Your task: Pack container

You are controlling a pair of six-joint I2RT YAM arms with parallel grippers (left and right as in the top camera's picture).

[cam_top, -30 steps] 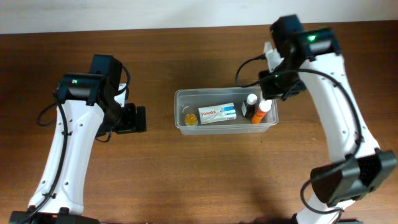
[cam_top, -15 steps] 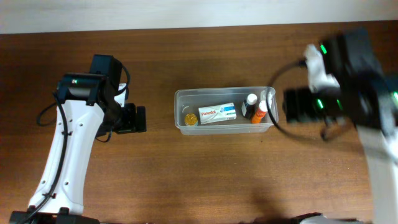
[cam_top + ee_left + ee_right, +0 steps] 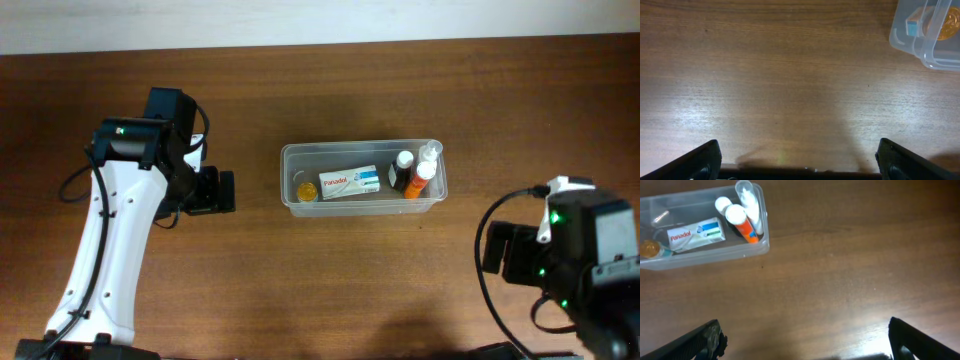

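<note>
Inside container (image 3: 287,160), mid-table: box (image 3: 349,182), bottles (image 3: 418,178), yellow item (image 3: 305,190) held (packing judged done). Left gripper (image 3: 797,152), right gripper (image 3: 805,330) seen spread apart, empty.

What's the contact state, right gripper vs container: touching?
Apart. The right wrist view shows a broad stretch of bare table between the open right gripper and the container.

Brown wood-grain table (image 3: 300,290), clear tub (image 3: 360,146).
Inside: a white box (image 3: 349,182) with red lettering and a blue-green patch, an orange bottle (image 3: 416,186) capped white, an amber disc (image 3: 305,191).
</note>
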